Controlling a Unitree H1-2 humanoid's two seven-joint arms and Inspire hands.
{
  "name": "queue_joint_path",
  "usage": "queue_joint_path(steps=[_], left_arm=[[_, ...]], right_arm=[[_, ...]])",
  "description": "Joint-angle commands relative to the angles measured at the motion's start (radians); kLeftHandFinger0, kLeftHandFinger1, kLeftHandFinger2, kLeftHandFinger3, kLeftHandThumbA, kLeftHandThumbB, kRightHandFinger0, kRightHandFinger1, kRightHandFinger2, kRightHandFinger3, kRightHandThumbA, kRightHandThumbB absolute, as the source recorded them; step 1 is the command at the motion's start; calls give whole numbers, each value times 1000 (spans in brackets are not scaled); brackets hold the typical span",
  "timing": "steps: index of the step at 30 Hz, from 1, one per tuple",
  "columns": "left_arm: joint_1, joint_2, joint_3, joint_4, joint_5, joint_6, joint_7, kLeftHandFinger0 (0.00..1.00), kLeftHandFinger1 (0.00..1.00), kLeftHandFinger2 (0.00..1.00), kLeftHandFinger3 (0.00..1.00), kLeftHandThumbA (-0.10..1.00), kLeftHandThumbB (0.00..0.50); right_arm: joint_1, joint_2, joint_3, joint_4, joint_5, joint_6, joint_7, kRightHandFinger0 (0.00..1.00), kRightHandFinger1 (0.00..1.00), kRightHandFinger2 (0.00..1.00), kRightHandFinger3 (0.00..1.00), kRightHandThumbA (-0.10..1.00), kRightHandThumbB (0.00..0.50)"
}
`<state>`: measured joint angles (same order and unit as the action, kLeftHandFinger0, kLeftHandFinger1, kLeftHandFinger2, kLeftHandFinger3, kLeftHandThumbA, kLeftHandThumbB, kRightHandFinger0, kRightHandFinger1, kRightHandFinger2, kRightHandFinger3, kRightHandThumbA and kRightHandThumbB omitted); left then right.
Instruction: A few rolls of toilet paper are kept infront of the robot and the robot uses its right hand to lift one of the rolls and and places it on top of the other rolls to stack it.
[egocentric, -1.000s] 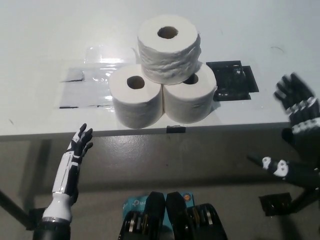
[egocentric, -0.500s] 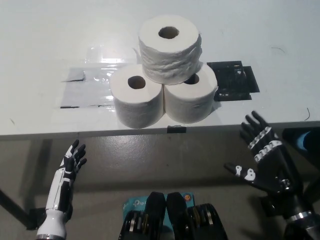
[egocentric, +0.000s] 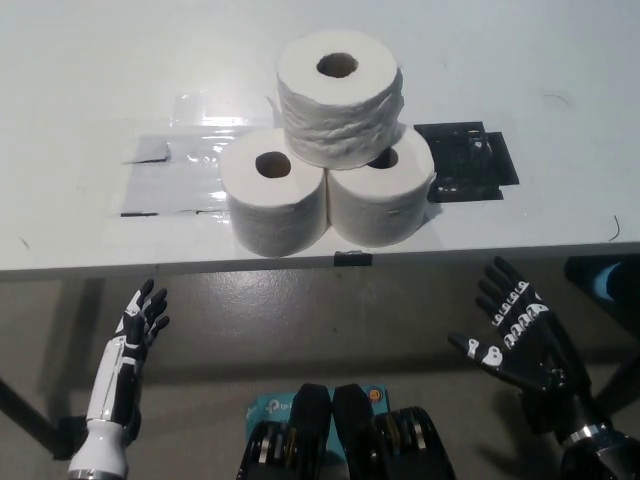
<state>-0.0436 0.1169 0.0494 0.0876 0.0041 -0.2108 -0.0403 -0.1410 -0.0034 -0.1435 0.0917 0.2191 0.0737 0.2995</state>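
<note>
Top roll (egocentric: 338, 93) rests on two rolls (egocentric: 275, 203); right hand (egocentric: 515, 336) empty

You can't see most of the top of the right lower roll (egocentric: 385, 205) or the inner top edge of the left lower roll (egocentric: 272, 205) under the top roll (egocentric: 338, 95), and the table (egocentric: 90, 70) runs off three picture edges.

Stacked toilet rolls (egocentric: 335, 95) on white table (egocentric: 80, 80)
</note>
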Motion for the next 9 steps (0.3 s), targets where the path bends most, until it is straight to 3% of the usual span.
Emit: queue_joint_path(steps=[1, 4, 9], left_arm=[[-1, 10, -3, -31, -6, -13, -10, 1000, 1000, 1000, 1000, 1000, 132], [3, -1, -6, -28, -4, -22, -5, 1000, 1000, 1000, 1000, 1000, 117], [-5, -1, -1, -29, -10, -8, -4, 1000, 1000, 1000, 1000, 1000, 135]], right_arm=[[-22, -16, 26, 0, -25, -71, -18, 1000, 1000, 1000, 1000, 834, 15], [-23, -33, 45, -8, -69, -82, -35, 1000, 1000, 1000, 1000, 774, 12], [-31, -40, 72, -4, -106, -107, -56, 1000, 1000, 1000, 1000, 750, 3]])
